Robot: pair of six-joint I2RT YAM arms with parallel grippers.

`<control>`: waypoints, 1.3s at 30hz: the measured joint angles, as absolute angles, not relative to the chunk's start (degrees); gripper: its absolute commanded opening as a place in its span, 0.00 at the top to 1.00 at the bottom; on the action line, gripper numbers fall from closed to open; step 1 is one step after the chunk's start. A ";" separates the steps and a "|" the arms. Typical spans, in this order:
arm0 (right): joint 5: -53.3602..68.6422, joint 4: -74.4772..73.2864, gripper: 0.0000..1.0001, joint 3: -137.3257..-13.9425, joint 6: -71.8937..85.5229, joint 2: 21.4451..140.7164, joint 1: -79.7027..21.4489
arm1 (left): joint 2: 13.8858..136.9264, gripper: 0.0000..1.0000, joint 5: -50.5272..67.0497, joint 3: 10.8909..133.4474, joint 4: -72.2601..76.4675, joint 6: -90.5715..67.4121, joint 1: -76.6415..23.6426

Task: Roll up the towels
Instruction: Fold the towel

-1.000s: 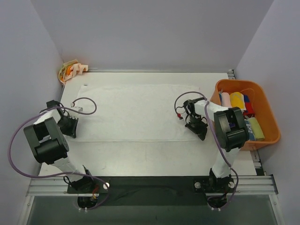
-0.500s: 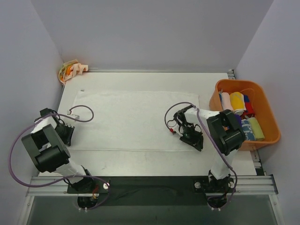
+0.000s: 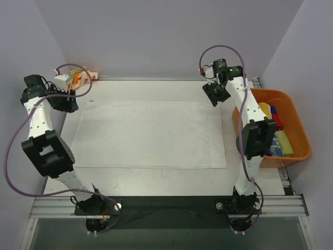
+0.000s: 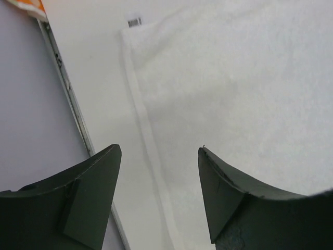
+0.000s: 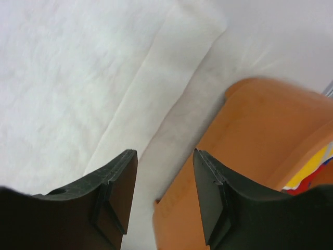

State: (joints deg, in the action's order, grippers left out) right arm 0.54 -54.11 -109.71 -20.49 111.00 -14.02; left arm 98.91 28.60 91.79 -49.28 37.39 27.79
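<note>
A large plain white towel (image 3: pixel 148 134) lies spread flat across the table. My left gripper (image 3: pixel 66 104) hovers open above its far left corner; in the left wrist view the gripper (image 4: pixel 158 152) is empty over the towel's (image 4: pixel 234 83) left hem. My right gripper (image 3: pixel 215 96) hangs open above the far right corner, and the right wrist view shows it (image 5: pixel 164 156) empty between the towel (image 5: pixel 67 62) and the bin. A cream towel with orange blotches (image 3: pixel 78 78) is bunched in the far left corner. Small coloured rolled towels (image 3: pixel 270 122) lie in the bin.
An orange plastic bin (image 3: pixel 301 140) stands at the table's right edge, close to the towel's right hem; its wall (image 5: pixel 255 140) shows in the right wrist view. Grey walls close in the table on three sides. A metal rail (image 4: pixel 67 99) runs along the left edge.
Both grippers dragged the white towel's near edge toward me, then opened and let go. Both arms then rose and swung back to the far corners.
</note>
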 measured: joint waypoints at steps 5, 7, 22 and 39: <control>-1.34 -52.99 0.63 -126.41 -19.84 125.36 -11.99 | 109.45 0.34 29.43 99.39 -41.45 28.82 24.34; -2.59 -51.83 0.65 -127.55 -20.32 129.21 -11.97 | 112.77 0.34 30.33 100.88 -39.72 26.79 23.49; -8.97 -42.04 0.61 -128.09 -23.11 140.57 -9.26 | 114.98 0.34 30.26 94.80 -32.08 21.87 22.63; -5.17 -39.66 0.59 -127.39 -17.06 143.15 -7.97 | 118.37 0.33 30.26 97.03 -30.57 18.37 22.63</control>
State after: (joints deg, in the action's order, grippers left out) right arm -5.17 -39.66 -127.39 -17.06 143.15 -7.97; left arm 118.37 30.26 97.03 -30.57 18.37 22.63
